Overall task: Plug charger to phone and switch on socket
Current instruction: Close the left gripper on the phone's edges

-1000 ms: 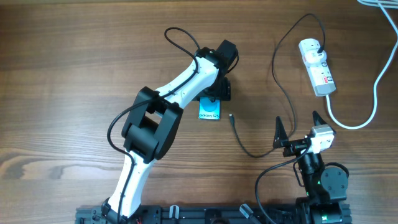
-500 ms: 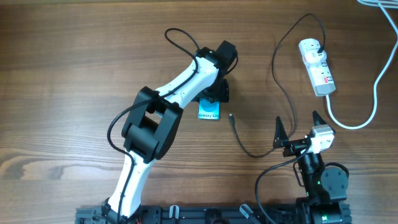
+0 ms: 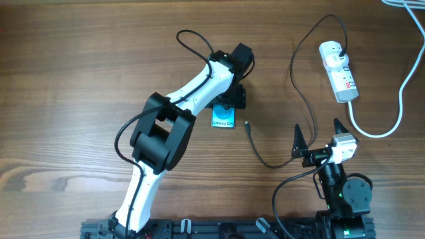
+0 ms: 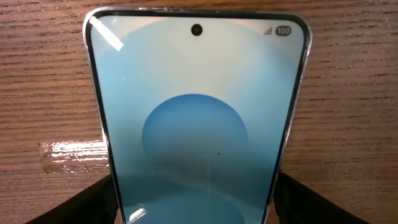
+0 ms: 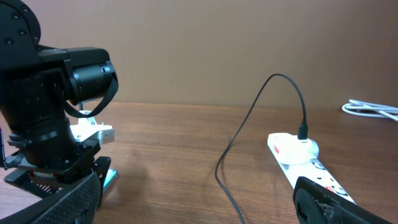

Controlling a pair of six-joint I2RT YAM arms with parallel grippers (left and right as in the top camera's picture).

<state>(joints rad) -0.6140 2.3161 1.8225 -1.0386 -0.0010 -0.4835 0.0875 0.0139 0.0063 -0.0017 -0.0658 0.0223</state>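
The phone lies flat, screen up, mid-table. The left gripper has its fingers along the phone's long edges; you cannot tell whether they press it. The charger's connector tip rests just beside the phone, unplugged. Your right gripper hangs wide and empty. A loose hold could let the phone skid during plugging, and a tug might drag the socket. No containers show.
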